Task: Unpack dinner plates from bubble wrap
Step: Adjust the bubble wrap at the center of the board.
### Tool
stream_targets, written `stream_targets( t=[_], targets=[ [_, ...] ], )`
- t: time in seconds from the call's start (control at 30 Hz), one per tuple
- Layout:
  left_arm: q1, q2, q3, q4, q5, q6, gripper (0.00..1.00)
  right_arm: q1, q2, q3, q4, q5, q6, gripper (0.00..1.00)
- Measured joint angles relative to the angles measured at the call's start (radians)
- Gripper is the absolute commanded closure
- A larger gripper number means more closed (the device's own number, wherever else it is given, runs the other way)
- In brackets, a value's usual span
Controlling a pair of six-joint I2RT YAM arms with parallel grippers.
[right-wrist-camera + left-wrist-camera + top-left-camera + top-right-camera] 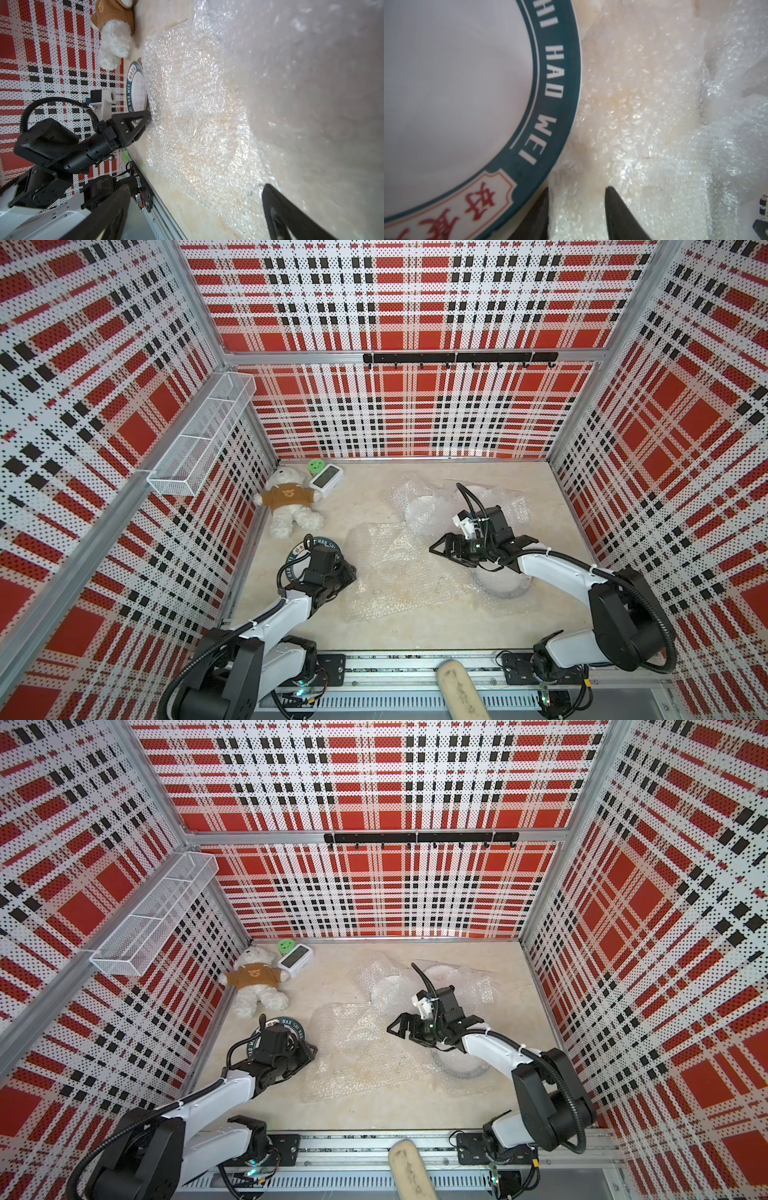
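Your left gripper (577, 199) had its fingertips (614, 207) partly apart with a clear gap between them. They straddled the edge of the flat bubble wrap sheet (395, 576), and the wrist view did not show whether they touched the plastic. Just beside that gripper, right against the sheet's edge, lay the unwrapped dinner plate (463, 83). It sat flat on the table (374, 635), white with a dark teal rim band lettered in white and a panel of red characters. In both top views your left arm (291, 605) covered most of it, leaving only an arc of the band showing.

Your right gripper (437, 551) had its jaws spread wide and held nothing. It hung above the far side of the same sheet, pointing toward the left arm. Beneath your right forearm a second plate (505, 591) showed through the wrap as a round shape with a dark rim. Beyond the gripper, toward the back wall, a crumpled bundle of wrap (419, 510) covered at least one more pale round shape. A teddy bear (289, 502) and a small white clock (327, 482) sat in the far left corner.
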Motion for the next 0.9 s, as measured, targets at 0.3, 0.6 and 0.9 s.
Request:
stream_targets(
  t=[0.3, 0.6, 0.9],
  targets=[
    [-0.004, -0.026, -0.002, -0.048, -0.030, -0.012, 1.00, 0.066, 0.121, 0.024, 0.112, 0.000, 0.052, 0.00],
    [0.003, -0.295, 0.052, -0.193, 0.033, -0.016, 1.00, 0.059, 0.122, 0.109, 0.071, 0.021, 0.021, 0.00],
    [0.161, -0.524, 0.251, -0.483, 0.055, 0.029, 1.00, -0.087, 0.046, 0.150, -0.089, 0.072, -0.068, 0.00]
  ],
)
